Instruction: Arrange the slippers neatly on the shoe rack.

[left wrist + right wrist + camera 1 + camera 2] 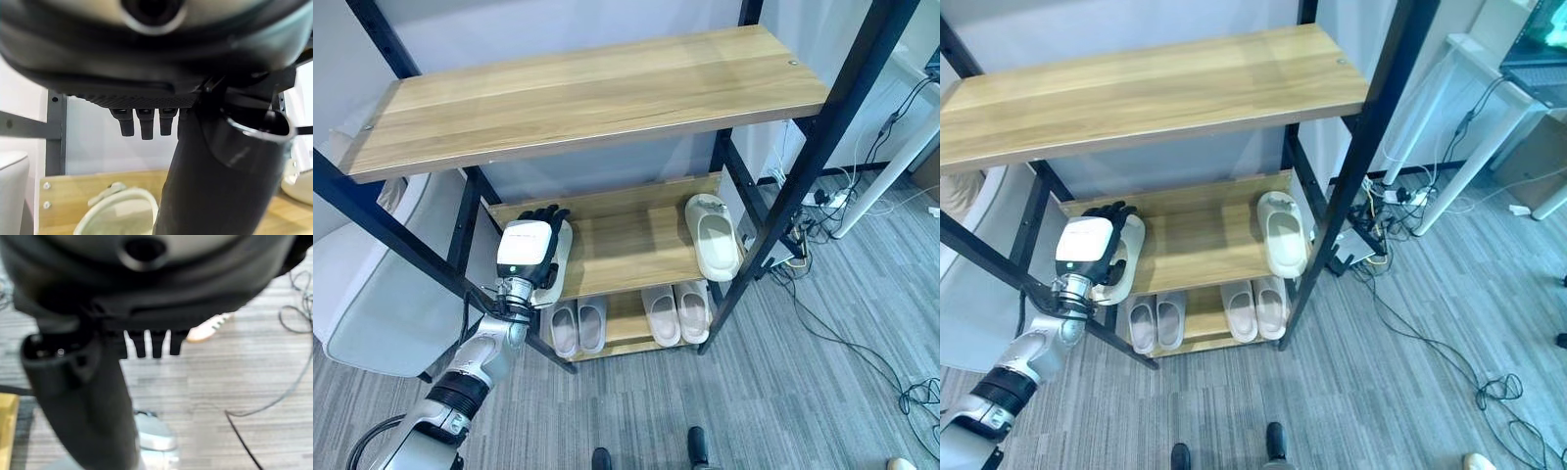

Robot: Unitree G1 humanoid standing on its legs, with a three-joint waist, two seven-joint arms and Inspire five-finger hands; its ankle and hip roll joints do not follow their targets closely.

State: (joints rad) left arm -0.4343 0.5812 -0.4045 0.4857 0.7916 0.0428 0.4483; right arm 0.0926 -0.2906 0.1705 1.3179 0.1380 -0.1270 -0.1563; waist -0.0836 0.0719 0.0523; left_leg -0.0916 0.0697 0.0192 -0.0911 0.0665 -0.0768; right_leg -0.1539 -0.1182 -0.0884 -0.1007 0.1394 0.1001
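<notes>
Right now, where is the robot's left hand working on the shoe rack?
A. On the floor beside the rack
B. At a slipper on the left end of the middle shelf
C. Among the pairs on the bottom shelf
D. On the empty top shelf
B: the left hand is over a pale slipper at the left end of the middle shelf, while another slipper lies at the right end.

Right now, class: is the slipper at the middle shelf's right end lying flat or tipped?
Flat: the slipper rests sole-down on the middle shelf, opening facing up.

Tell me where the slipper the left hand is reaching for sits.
The cream slipper lies at the left end of the rack's middle shelf, under the left hand; its mate lies at the right end.
</notes>
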